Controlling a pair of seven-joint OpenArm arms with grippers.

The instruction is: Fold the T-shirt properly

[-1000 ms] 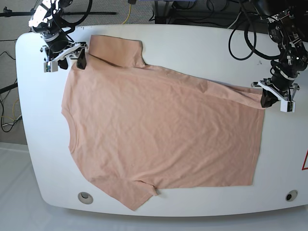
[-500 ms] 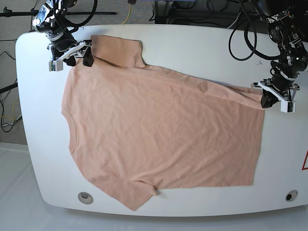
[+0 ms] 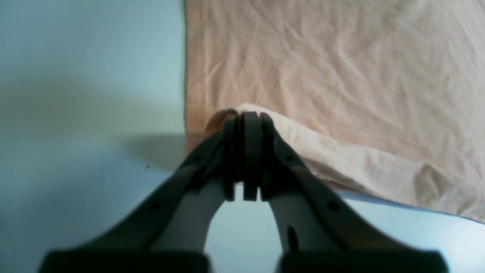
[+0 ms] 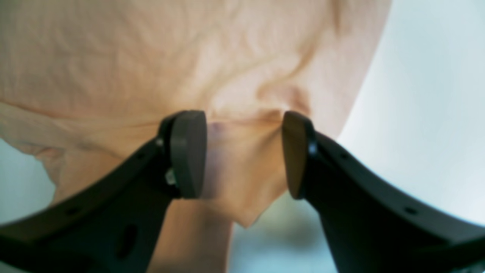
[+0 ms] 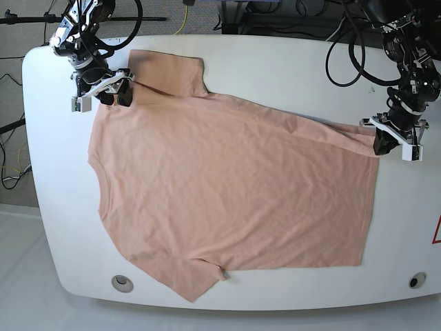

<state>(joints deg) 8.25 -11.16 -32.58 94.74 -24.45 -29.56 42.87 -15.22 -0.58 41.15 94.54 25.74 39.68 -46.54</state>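
the t-shirt is lying spread flat across most of the white desk, collar side toward the base view's left, one sleeve at the far edge and the other hanging toward the near edge. the left tool, on the base view's right, is sitting where it was a second ago, its jaws pressed together and clamped on the hem corner of the t-shirt; the left wrist view is showing that corner lifted into a ridge of cloth running off to the right of the left tool. the right tool, on the base view's left, is the one that is changing: a second ago it was already over the shoulder edge beside the far sleeve, and now it is a little lower there with its jaws closing. in the right wrist view the right tool is showing its fingers apart with a bunched fold of the t-shirt between them, the gap narrower than before and not yet pinching the cloth.
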